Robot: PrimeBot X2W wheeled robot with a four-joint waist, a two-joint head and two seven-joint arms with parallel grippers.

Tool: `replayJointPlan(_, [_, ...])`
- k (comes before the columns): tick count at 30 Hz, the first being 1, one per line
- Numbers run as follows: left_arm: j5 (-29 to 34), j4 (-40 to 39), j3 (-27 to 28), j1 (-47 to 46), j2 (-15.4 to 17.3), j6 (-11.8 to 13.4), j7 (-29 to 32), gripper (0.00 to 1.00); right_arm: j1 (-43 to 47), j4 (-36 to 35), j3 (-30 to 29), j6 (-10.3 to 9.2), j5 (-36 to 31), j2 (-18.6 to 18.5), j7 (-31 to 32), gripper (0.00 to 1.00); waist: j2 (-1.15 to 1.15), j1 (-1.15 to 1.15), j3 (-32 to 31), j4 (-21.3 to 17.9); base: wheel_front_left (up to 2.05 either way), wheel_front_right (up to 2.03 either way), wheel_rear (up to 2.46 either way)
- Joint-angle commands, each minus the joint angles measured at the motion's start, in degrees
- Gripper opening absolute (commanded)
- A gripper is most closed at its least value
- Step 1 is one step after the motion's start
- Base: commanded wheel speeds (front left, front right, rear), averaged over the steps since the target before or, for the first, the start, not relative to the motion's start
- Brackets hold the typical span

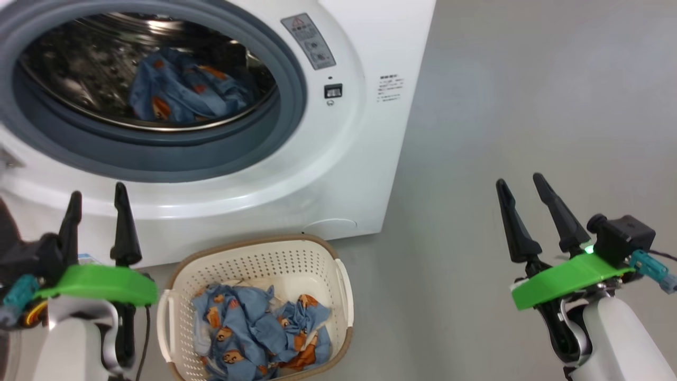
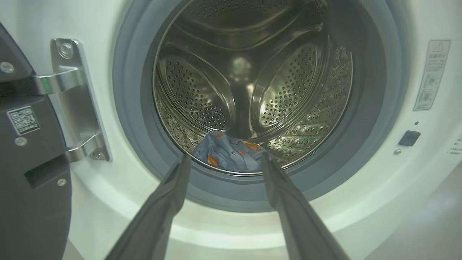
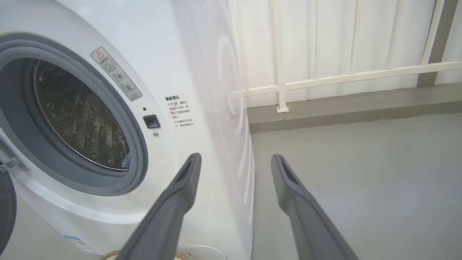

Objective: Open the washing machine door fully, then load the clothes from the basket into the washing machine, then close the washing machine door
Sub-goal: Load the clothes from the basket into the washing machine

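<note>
Flanking the basket (image 1: 248,267), left pincer (image 1: 98,189) and right pincer (image 1: 519,179) gape empty; clothes (image 1: 254,328) inside want one deep central pinch.

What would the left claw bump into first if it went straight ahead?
The left claw would probably meet the clothes in the drum, just past the grey ring; depth is unclear.

Head looks down from above — wrists near washing machine (image 1: 365,159), all sharing drum (image 2: 288,83).
</note>
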Motion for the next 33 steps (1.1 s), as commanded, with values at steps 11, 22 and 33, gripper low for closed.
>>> replayJointPlan(11, [1.56,-7.89,2.22,7.24,-0.01,0.59,-0.30,1.00,1.97,-1.32,0.64,0.12,-0.39,-0.66,-0.27,1.00,0.00,0.00,-3.10,1.75,0.00,0.00,0.00])
replayJointPlan(22, [1.38,-11.55,1.88,11.87,-1.04,2.46,-0.30,1.00,3.22,-1.37,0.72,0.12,-0.43,-0.92,-0.27,1.00,0.00,0.00,-4.91,1.92,0.00,0.00,0.00])
replayJointPlan(33, [1.14,-12.41,1.17,12.89,-1.30,2.86,-0.30,1.00,3.43,-1.08,1.21,0.12,-0.26,-1.56,-0.27,1.00,0.00,0.00,-5.62,2.10,0.00,0.00,0.00])
